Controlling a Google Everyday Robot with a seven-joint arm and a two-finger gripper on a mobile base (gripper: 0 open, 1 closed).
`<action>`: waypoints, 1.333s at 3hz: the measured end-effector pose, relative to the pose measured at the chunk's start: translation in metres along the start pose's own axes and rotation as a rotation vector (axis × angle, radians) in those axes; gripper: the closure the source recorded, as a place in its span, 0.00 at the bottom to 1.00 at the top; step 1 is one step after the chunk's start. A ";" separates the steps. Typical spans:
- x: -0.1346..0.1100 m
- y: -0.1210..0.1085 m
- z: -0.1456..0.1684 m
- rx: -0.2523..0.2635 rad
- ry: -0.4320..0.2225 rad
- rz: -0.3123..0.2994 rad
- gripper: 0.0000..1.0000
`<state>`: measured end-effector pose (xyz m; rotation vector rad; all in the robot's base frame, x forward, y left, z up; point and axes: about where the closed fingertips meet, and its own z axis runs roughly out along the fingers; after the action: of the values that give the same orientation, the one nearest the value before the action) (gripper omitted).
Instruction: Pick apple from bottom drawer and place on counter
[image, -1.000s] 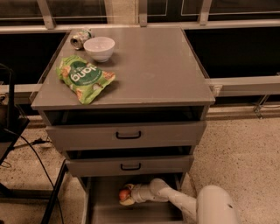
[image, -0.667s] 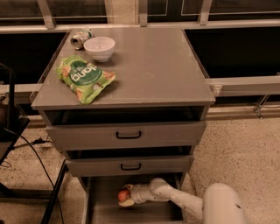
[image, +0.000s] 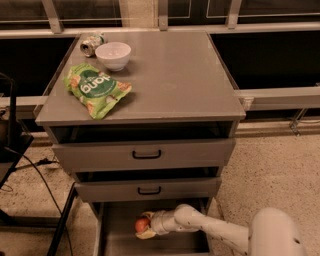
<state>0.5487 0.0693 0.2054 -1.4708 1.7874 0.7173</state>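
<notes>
The apple (image: 141, 224), small and red-orange, is in the bottom drawer (image: 117, 235), the open grey tray at the foot of the cabinet. My gripper (image: 145, 226) reaches into that drawer from the lower right on a white arm and is shut on the apple, one pale finger (image: 146, 234) curving under the fruit. Whether the apple rests on the drawer floor or hangs just above it cannot be told. The counter (image: 175, 75) is the wide grey cabinet top above.
On the counter's left side lie a green snack bag (image: 95, 89), a white bowl (image: 113, 54) and a tipped can (image: 91, 44). Two grey drawer fronts with black handles (image: 146, 154) overhang the bottom drawer. Cables and a dark stand sit at the left.
The arm's white elbow has shifted slightly right and down. The gripper and the apple have risen a little in the drawer.
</notes>
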 end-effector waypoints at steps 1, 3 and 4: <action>-0.009 0.019 -0.037 0.028 0.003 0.014 1.00; -0.043 0.067 -0.132 0.137 0.056 0.018 1.00; -0.049 0.087 -0.135 0.109 0.062 -0.005 1.00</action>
<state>0.4460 0.0104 0.3241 -1.4384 1.8396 0.5679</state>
